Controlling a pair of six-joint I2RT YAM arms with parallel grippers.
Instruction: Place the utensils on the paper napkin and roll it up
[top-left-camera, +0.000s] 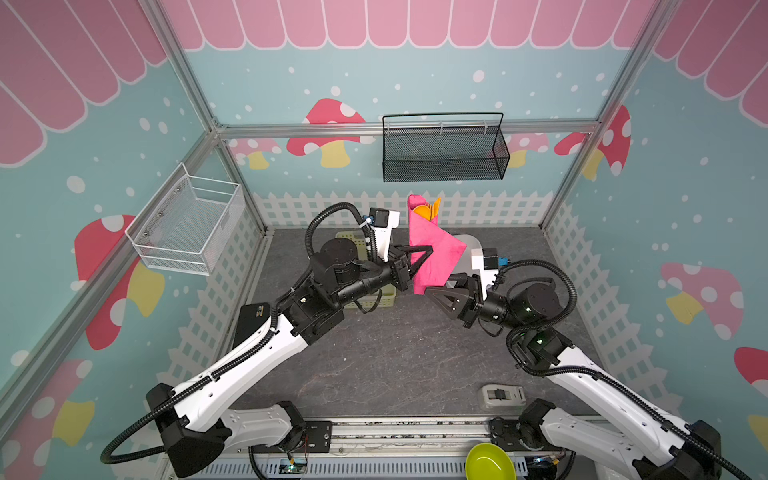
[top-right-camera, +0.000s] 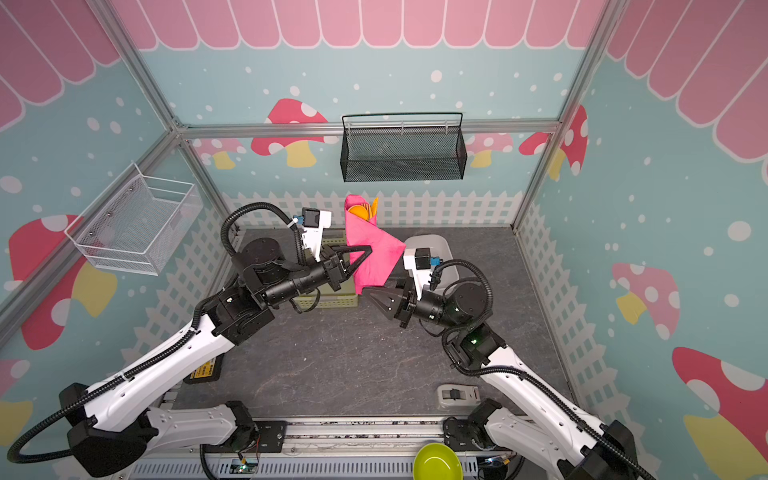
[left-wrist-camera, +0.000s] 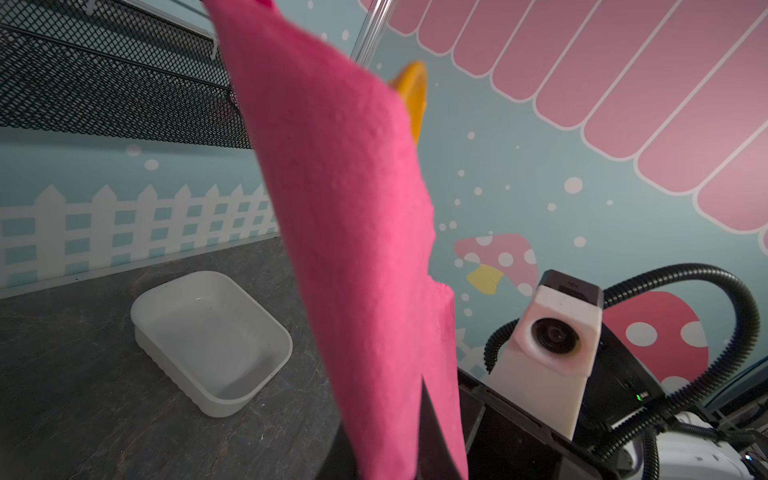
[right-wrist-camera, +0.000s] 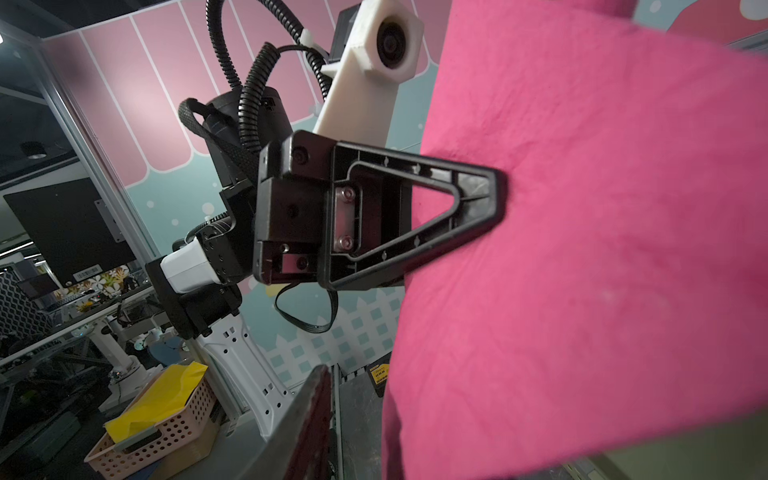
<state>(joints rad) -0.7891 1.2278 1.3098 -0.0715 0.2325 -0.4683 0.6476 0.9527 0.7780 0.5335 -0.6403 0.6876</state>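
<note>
Tray (left-wrist-camera: 208, 332): white plastic with rounded corners, on the dark table (top-left-camera: 374, 365) toward the back, partly behind the right wrist in both top views; only a bare white floor showing inside in the left wrist view.
Green basket (top-left-camera: 385, 300): pale green and perforated, on the table under the left forearm; mostly covered by the arm, contents not to be told.
Mesh basket (top-left-camera: 444, 166): black, hung on the back wall rail; contents not made out through the mesh.
Wire basket (top-left-camera: 187, 224): white, fixed to the left wall; bare mesh bottom in sight.
Bowl (top-left-camera: 488, 462): lime green, at the near edge, cut by the frame; glossy inside only.
Paper napkin (top-left-camera: 434, 253): magenta-pink, wrapped loosely round the utensils, lifted off the table and roughly upright between the two grippers, one corner flaring toward the right arm.
Utensils (top-left-camera: 428, 211): orange, inside the roll; a spoon bowl and a pointed tip poking from the top end in both top views, one orange tip beside the paper's edge in the left wrist view.
Left gripper (top-left-camera: 428, 250): closed on the roll about mid-height, black finger (right-wrist-camera: 478, 199) pressed flat against the pink paper.
Right gripper (top-left-camera: 428, 291): at the roll's lower end, jaws partly apart; one finger (right-wrist-camera: 307, 415) just beside the paper's edge with a gap between, the other hidden behind the paper.
</note>
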